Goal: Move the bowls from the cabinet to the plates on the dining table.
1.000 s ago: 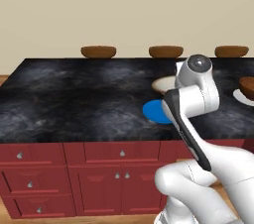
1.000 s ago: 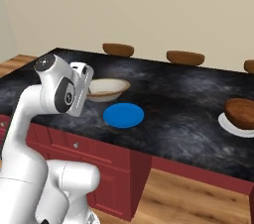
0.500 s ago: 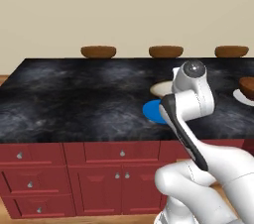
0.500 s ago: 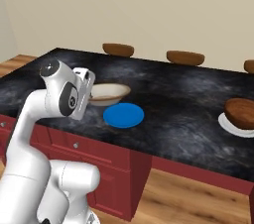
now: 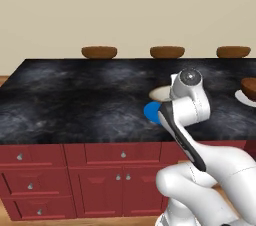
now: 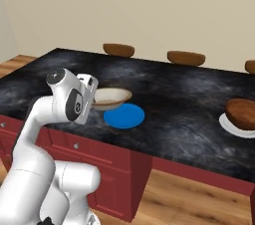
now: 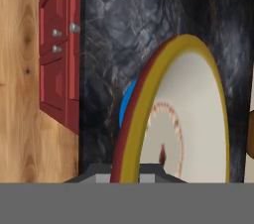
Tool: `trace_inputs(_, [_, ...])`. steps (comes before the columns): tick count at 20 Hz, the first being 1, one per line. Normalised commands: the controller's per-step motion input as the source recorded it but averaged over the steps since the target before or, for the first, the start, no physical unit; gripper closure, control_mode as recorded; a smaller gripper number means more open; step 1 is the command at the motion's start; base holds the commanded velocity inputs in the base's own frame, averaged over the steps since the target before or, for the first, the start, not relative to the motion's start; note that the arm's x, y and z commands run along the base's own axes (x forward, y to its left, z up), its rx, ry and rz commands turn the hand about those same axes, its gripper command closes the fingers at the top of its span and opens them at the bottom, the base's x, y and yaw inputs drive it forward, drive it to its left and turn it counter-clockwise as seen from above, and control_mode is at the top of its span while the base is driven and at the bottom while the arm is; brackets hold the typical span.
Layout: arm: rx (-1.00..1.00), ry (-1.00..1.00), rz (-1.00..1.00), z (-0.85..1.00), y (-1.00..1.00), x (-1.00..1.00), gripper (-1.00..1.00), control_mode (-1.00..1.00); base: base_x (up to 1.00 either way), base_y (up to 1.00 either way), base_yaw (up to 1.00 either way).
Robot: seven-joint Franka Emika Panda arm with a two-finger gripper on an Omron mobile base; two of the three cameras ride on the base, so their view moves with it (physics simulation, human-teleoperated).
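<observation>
My gripper [image 7: 126,172] is shut on the rim of the cream-white bowl [image 7: 183,119], which stands on edge in the hand view. The bowl [image 6: 113,96] hangs low over the dining table [image 6: 184,94], just left of and behind the blue plate [image 6: 124,116], with the gripper [image 6: 95,100] at its near side. From the left base, my arm covers most of the bowl [image 5: 161,93] and the blue plate [image 5: 151,112]. The dark brown bowl [image 6: 241,112] sits on the white plate [image 6: 228,125] at the table's right. The cabinet is out of view.
Three brown stool tops [image 5: 99,51] line the table's far side. Red drawers with silver knobs [image 5: 123,154] run under the near edge. Wooden floor [image 6: 189,199] lies in front of and to the left of the table.
The arm has lowered the cream-white bowl a little, closer to the tabletop and the blue plate. The grip is unchanged and nothing else moved.
</observation>
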Motion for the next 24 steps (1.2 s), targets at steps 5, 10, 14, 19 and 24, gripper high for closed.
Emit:
trace_inputs(5, [0.00, 0.00, 0.00, -0.22, 0.00, 0.21, 1.00, -1.00, 0.00, 0.00, 0.00])
trace_inputs(10, [0.00, 0.00, 0.00, -0.18, 0.00, 0.21, 1.00, -1.00, 0.00, 0.00, 0.00])
trace_inputs(14, [0.00, 0.00, 0.00, -0.16, -0.01, 0.21, 1.00, -1.00, 0.00, 0.00, 0.00])
trace_inputs(19, [0.00, 0.00, 0.00, -0.16, -0.05, 0.23, 1.00, -1.00, 0.00, 0.00, 0.00])
trace_inputs(24, [0.00, 0.00, 0.00, -0.16, -0.06, 0.21, 1.00, -1.00, 0.00, 0.00, 0.00])
